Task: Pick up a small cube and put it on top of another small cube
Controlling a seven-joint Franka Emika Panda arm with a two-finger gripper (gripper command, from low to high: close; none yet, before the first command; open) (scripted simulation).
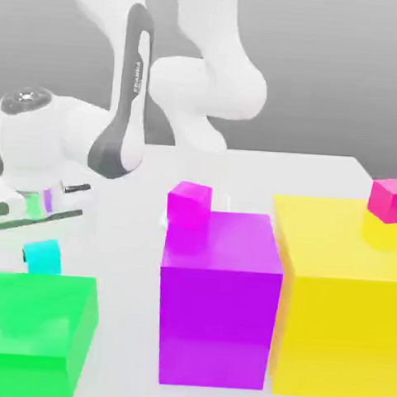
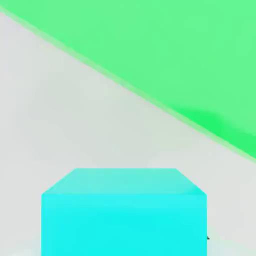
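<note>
You see a cyan small cube (image 1: 42, 255); a green block (image 1: 33, 331); a purple block (image 1: 219, 298). The yellow block (image 1: 336, 305) carries a pink cube (image 1: 390, 199); the surface (image 1: 134, 231) is white.

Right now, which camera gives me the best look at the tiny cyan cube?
The hand view: the tiny cyan cube sits close and large, top and front faces clear. The exterior view shows it small, beneath the gripper, behind the big green block.

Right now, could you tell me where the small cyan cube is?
The small cyan cube sits at the exterior view's left, just behind the big green block and below the end effector.
</note>
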